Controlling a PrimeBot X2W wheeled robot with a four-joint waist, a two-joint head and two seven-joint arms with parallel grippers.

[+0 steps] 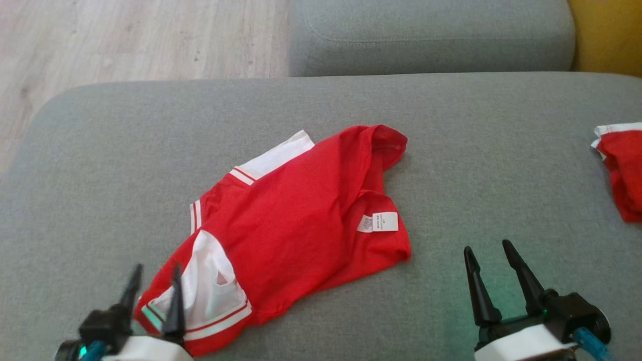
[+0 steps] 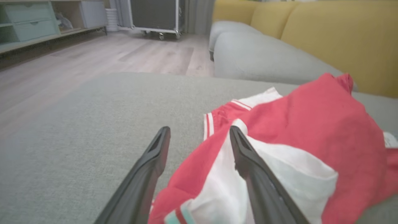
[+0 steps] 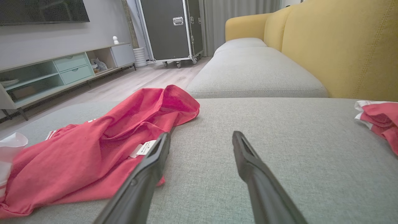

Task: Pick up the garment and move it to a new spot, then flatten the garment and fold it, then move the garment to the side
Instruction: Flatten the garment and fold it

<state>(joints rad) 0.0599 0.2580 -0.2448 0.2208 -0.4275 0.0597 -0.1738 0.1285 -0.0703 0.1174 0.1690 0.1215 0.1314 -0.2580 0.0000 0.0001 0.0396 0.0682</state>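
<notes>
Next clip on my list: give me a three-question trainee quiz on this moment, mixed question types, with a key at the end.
1. True or false: the right gripper is shut on the red garment.
2. The white label lies on: A) the garment's side nearer the right gripper; B) the wooden floor; C) the yellow backrest.
3. Which gripper is at the garment's white-panelled corner?
Key: 1 false, it is open over bare grey cushion; 2 A; 3 the left gripper.
</notes>
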